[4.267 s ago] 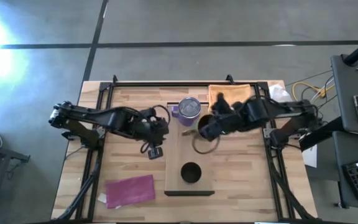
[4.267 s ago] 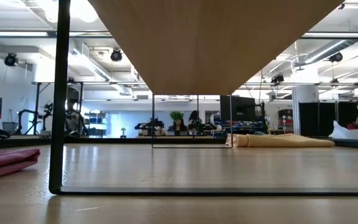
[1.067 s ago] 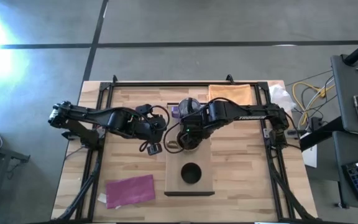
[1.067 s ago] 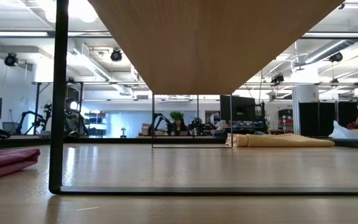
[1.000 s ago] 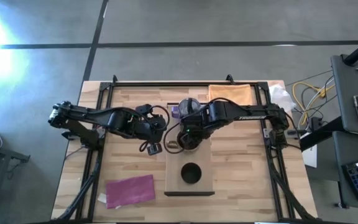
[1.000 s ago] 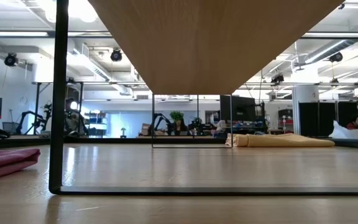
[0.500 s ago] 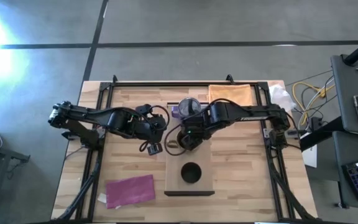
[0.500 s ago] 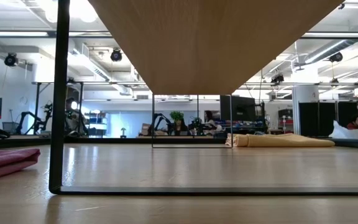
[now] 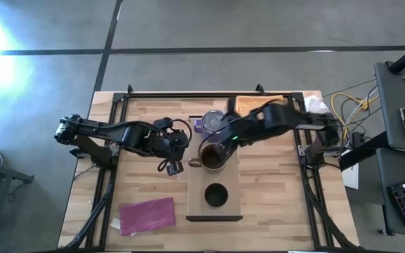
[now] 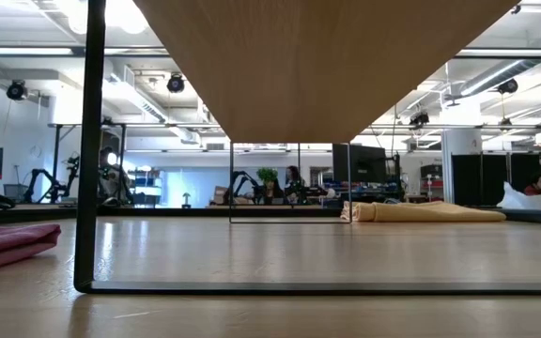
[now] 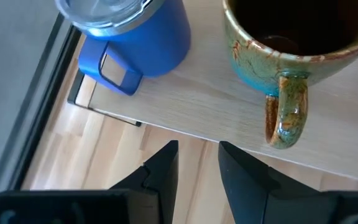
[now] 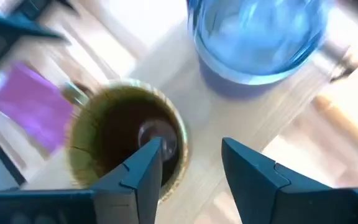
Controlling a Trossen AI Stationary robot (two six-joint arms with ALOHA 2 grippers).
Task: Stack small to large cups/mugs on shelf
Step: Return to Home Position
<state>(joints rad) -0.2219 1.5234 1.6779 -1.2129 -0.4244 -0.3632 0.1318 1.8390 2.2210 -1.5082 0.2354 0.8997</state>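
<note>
From above, the long light-wood shelf board with a dark edge (image 9: 233, 177) stands mid-tabletop (image 9: 280, 190). Three vessels line it: a small black handleless cup (image 9: 216, 196) at the near end, a brown-and-green glazed handled mug (image 9: 211, 156) in the middle, and a purple handled mug with a silvery rim (image 9: 210, 124) at the far end. The right arm (image 9: 280, 119) reaches in over the glazed mug. The left arm (image 9: 125, 133) lies just left of the shelf.

At table height, only the shelf's underside, a purple cloth (image 10: 7, 242) near left and an orange cloth (image 10: 421, 212) far right show.

Left wrist: the left arm's jaws are released and empty, facing both mugs.

Right wrist: the right arm's jaws are spread and empty above the glazed mug.
</note>
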